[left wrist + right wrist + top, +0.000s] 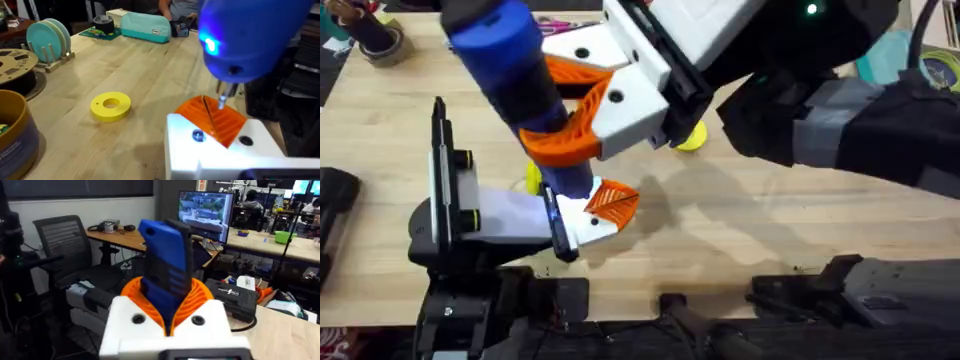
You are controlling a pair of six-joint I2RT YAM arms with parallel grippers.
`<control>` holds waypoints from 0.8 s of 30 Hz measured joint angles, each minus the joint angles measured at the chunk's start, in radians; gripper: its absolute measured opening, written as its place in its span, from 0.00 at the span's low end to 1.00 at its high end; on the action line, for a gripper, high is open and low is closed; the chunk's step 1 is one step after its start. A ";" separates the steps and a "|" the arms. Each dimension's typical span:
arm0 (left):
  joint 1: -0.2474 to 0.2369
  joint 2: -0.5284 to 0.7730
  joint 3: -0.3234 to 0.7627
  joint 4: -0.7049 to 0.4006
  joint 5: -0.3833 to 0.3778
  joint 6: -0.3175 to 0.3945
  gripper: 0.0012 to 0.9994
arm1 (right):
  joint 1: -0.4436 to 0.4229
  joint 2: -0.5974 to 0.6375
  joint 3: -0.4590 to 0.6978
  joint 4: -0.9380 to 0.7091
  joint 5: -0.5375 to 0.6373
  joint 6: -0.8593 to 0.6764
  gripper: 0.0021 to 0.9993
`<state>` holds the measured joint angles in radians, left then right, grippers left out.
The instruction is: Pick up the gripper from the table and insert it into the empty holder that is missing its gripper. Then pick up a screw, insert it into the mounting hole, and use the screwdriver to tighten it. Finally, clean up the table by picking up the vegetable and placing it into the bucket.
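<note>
while the right gripper (pixel 582 108) stood clamped on the screwdriver (pixel 515 70), its orange ribbed pads (pixel 197 297) pressed to either side of the blue barrel, the tool hung nearly upright over the holder (pixel 210 150). in the left wrist view the thin metal tip (pixel 222 100) came down right at the orange gripper (pixel 215 120) seated in that white block, and a blue light glowed on the screwdriver body. whether the tip was actually in a screw head could not be told. a dark screw head (pixel 198 135) showed on the white face just beside the orange wedge, and a dark hole (pixel 245 141) on its other side.

the left gripper was hard to read; its own fingers were not clear enough to judge.

the screwdriver looked stiff, smooth and fairly light, a plastic pen shape likely to twist or slide in a loose hold, so the mid-barrel grip on ribbed pads seemed sound. the bucket (pixel 15 135) stood near the yellow ring (pixel 110 105), with a bit of green at its rim, too little to name. the soft leafy vegetable would probably squash easily and want a gentle pinch across its bulk.
</note>
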<state>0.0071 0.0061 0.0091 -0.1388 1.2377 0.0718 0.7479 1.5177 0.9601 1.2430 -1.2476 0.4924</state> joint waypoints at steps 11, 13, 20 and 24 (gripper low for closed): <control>0.000 0.000 0.000 0.000 0.000 0.000 0.00 | 0.001 0.000 -0.035 -0.001 0.000 -0.049 0.02; 0.000 0.000 0.000 0.000 0.000 0.000 0.00 | 0.001 0.000 -0.038 -0.001 0.000 -0.056 0.02; 0.000 0.000 0.000 0.000 0.000 0.000 0.00 | 0.001 0.000 -0.039 -0.027 0.000 -0.090 0.02; 0.000 0.000 0.000 0.000 0.000 0.000 0.00 | 0.001 0.000 -0.039 -0.029 0.000 -0.106 0.02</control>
<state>0.0071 0.0059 0.0090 -0.1387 1.2378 0.0719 0.7490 1.5177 0.9211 1.2137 -1.2476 0.3868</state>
